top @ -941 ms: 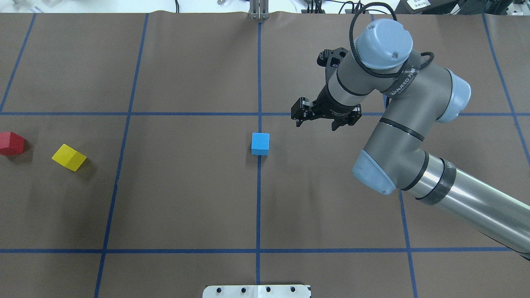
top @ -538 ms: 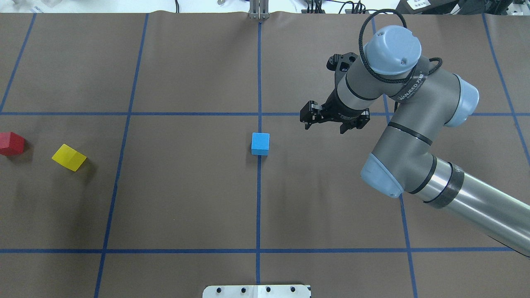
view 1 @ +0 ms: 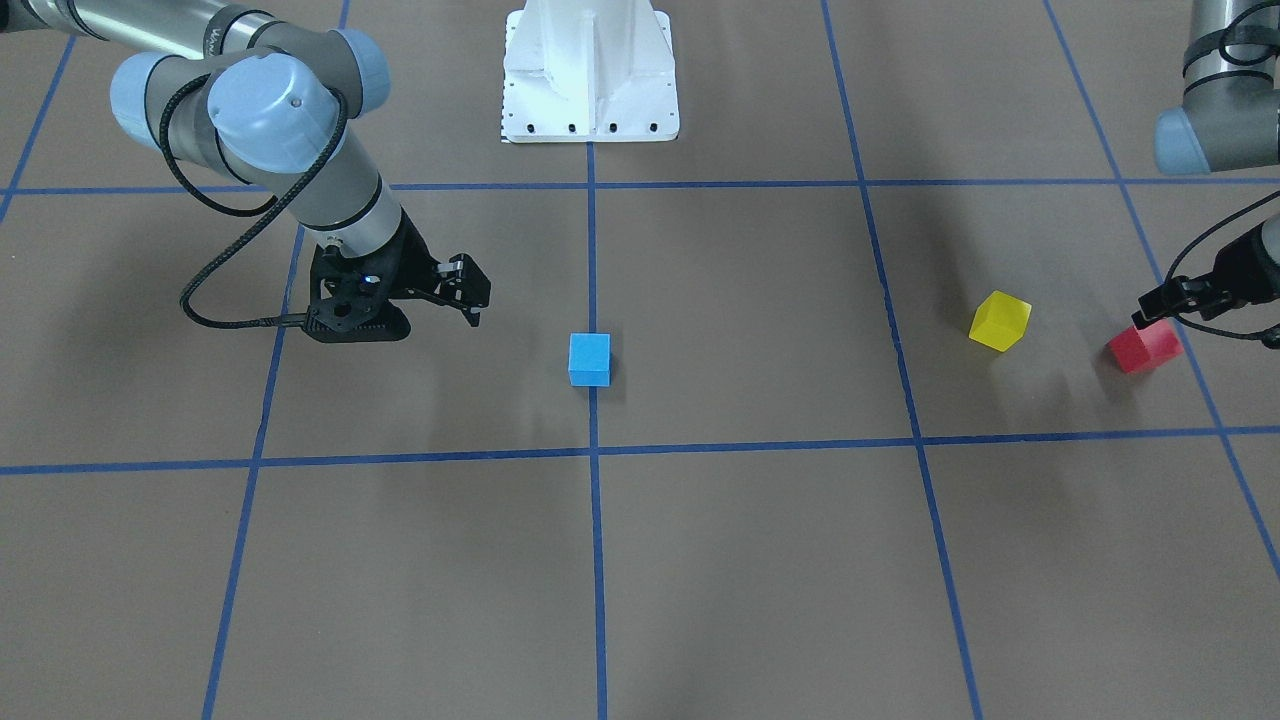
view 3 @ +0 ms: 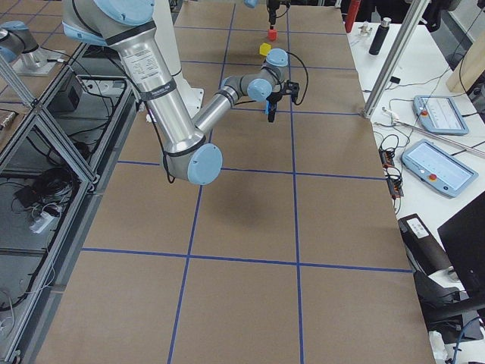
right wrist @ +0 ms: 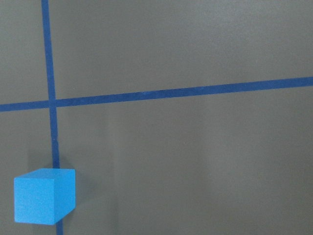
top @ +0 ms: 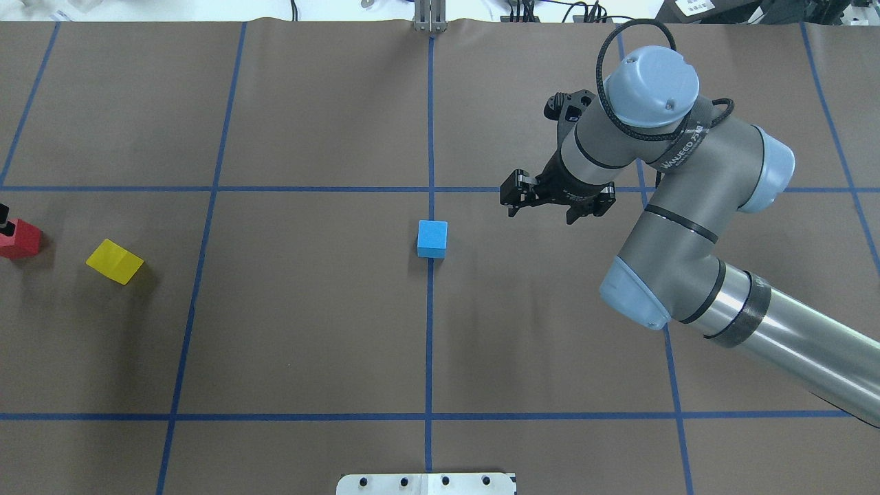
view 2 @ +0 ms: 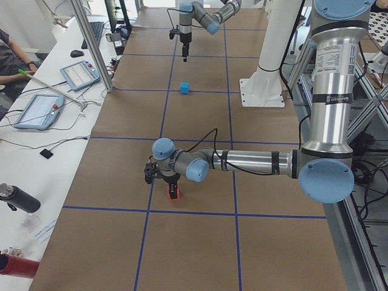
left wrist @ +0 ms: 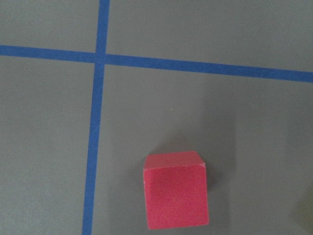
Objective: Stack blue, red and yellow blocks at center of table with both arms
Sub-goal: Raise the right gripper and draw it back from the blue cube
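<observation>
The brown table (top: 309, 330) is crossed by blue tape lines into big squares, with the white base (view 1: 590, 70) of the robot standing at its near edge. The right arm (top: 687, 206) reaches in over the table's right half and bends down near the middle. The left arm (view 2: 254, 162) stretches low over the far left end of the table and shows only at the picture edge in the front view.

The right gripper (top: 543, 210) hangs above the table, near the blue block but apart from it, on its right and a little further from the robot. Its jaws stand wide apart with nothing between them. The left gripper (view 2: 173, 190) points straight down over the red block. In the front view its fingers look spread apart, with one tip just above the block's top edge, and they do not pinch it.

The blue block (top: 432, 238) sits flat at the centre of the table, right on the middle tape line. The yellow block (top: 115, 261) lies well to the left, turned at an angle to the grid. The red block (top: 19, 238) rests on the table just beyond it, at the far left. All three are apart and none is stacked
</observation>
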Robot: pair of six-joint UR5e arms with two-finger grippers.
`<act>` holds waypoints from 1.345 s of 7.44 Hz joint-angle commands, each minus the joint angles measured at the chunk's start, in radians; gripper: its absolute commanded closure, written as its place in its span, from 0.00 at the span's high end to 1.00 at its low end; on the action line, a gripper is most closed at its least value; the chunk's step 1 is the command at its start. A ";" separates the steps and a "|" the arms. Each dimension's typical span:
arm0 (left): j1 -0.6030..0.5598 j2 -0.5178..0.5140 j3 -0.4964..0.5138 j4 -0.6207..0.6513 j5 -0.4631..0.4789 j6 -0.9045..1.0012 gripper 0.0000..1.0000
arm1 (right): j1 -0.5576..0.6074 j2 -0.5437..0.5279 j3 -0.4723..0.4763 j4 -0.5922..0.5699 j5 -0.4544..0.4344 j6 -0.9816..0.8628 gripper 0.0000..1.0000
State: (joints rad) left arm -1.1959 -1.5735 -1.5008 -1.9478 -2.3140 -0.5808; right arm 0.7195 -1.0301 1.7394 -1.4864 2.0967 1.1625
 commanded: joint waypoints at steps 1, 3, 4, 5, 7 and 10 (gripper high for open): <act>0.016 -0.023 0.045 -0.043 0.002 -0.031 0.99 | -0.006 -0.001 -0.003 0.000 -0.009 0.000 1.00; 0.025 -0.037 0.072 -0.045 0.002 -0.031 0.99 | -0.011 -0.001 -0.003 0.000 -0.017 -0.001 1.00; 0.032 -0.040 0.086 -0.045 0.004 -0.030 0.99 | -0.012 -0.001 -0.006 0.000 -0.017 -0.001 1.00; 0.035 -0.040 0.097 -0.066 0.027 -0.031 0.99 | -0.015 0.001 -0.008 0.000 -0.018 -0.001 1.00; 0.036 -0.042 0.134 -0.112 0.030 -0.033 0.97 | -0.018 0.004 -0.009 0.000 -0.018 0.000 1.00; 0.038 -0.060 0.139 -0.100 0.028 -0.040 0.00 | -0.018 0.002 -0.008 0.000 -0.018 0.000 1.00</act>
State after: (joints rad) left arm -1.1589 -1.6244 -1.3633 -2.0551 -2.2842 -0.6179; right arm 0.7011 -1.0276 1.7311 -1.4864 2.0786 1.1627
